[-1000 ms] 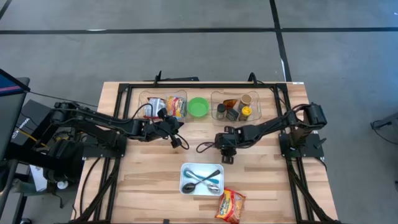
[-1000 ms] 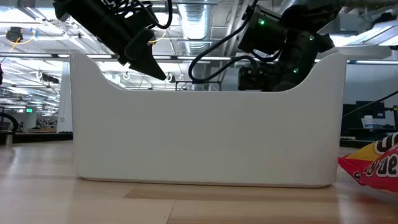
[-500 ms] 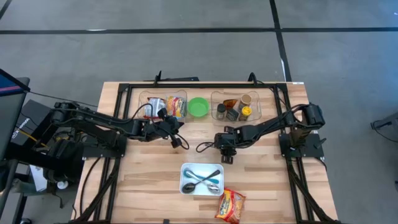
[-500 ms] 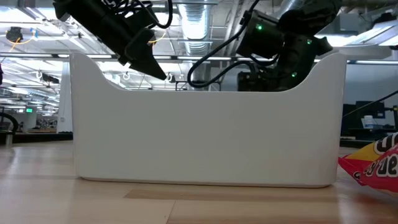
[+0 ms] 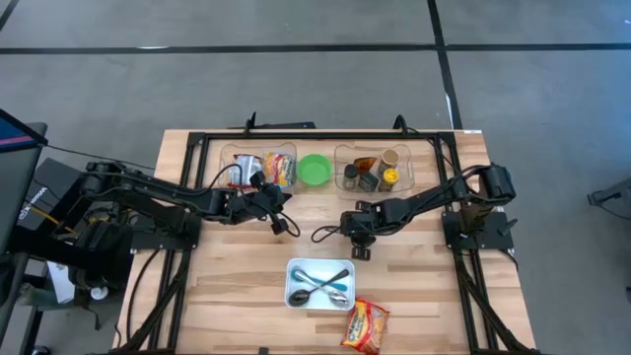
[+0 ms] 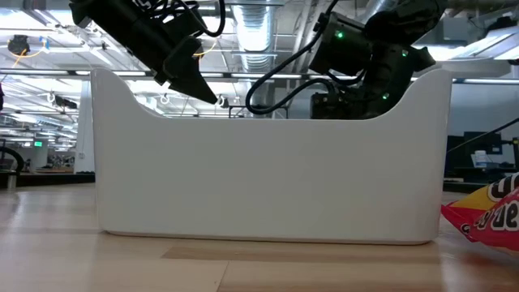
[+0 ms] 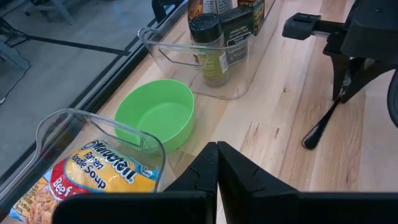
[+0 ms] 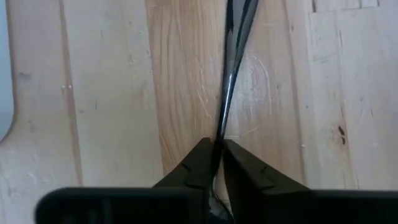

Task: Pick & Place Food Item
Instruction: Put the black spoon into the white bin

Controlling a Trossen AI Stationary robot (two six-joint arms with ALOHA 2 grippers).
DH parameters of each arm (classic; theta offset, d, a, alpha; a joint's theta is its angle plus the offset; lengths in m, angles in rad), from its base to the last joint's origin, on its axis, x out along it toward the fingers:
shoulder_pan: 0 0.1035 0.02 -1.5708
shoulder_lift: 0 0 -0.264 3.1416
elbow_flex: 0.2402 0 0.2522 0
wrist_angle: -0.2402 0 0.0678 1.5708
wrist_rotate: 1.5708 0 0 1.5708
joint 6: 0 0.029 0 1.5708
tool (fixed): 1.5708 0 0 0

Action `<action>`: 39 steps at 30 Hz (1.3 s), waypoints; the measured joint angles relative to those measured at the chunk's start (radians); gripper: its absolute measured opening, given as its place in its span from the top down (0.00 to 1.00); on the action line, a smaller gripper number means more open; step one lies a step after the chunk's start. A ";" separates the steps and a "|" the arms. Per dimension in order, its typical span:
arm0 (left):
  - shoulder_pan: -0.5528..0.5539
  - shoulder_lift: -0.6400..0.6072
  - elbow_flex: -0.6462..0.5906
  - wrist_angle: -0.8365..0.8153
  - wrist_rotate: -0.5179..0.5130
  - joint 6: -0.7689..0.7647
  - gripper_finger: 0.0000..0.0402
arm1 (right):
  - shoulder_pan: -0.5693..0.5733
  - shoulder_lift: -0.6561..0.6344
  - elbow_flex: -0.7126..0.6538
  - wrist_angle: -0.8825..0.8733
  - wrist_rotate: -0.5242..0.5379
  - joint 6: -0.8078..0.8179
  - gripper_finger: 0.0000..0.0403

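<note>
Wood-plank table (image 5: 237,286), black frame rails along far edge and sides; grey floor beyond. Low view: you see ceiling ducts and lights behind a white tray (image 6: 268,162).

Far row, L to R: clear bin w/ noodle pack (image 7: 93,174), green bowl (image 5: 315,170), clear bin w/ spice jars (image 5: 373,170). Near edge: the tray holding three utensils (image 5: 320,284); snack bag (image 5: 366,325) just right of it, close to table edge.

Centre strip is bare wood. There the right gripper (image 8: 216,163) is closing on a thin black utensil (image 8: 231,74) lying on the planks. Left gripper (image 7: 217,171): fingers pressed together, empty, just near of the bowl and left bin.
</note>
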 joint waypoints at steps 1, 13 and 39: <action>0.000 0.000 0.000 0.000 0.000 0.000 0.99 | 0.000 0.000 0.000 0.000 0.001 0.000 0.93; 0.000 0.000 0.000 0.000 0.000 0.000 0.99 | 0.001 -0.023 -0.005 -0.026 0.003 0.000 0.98; 0.000 0.000 0.000 0.000 0.000 0.000 0.99 | 0.093 -0.407 -0.003 0.003 0.082 -0.001 0.99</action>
